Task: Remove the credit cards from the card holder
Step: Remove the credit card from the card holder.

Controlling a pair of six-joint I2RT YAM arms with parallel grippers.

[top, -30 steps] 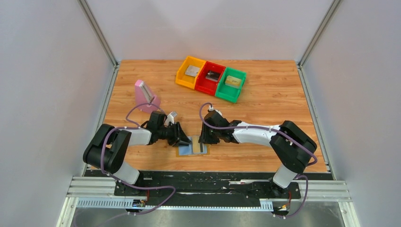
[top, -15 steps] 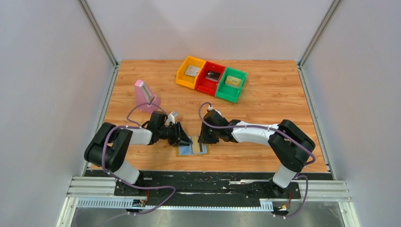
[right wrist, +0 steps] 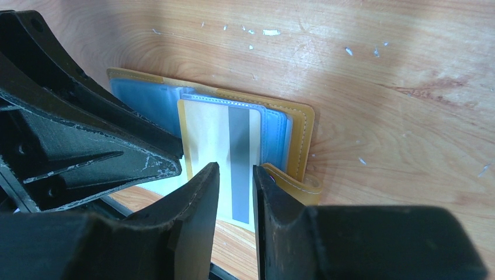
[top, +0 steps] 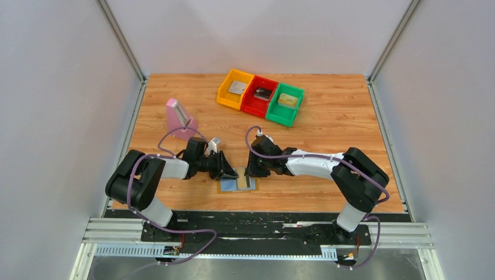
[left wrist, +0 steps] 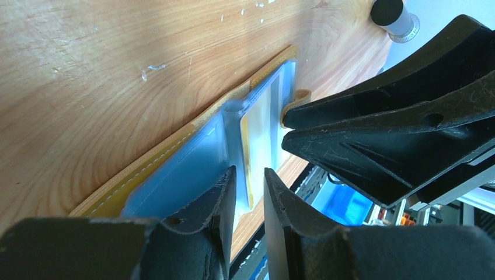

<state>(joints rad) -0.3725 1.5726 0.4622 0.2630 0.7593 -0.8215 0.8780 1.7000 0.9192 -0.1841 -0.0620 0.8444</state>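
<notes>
Left gripper [left wrist: 250, 175] has narrowed; its jaws are a slit apart over the sleeves of the holder [right wrist: 300, 125], grip cannot be told. Right gripper [right wrist: 233, 169]: jaws slightly apart above a striped card [right wrist: 201, 125] jutting from the open holder, near the front edge. Beyond: pink block [top: 178, 116]; three bins [top: 260, 93], one flat item each. Wood table [top: 338, 134], grey walls [top: 58, 116].

Pink block [top: 173, 114] standing left on worktop [top: 338, 111]; yellow bin [top: 227, 102], red bin [top: 251, 111], green bin [top: 281, 121] sitting touching at back.

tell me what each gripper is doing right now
left gripper: jaws barely apart, grip cannot be told
right gripper: slightly open over the pale grey-striped card, no grip visible
</notes>
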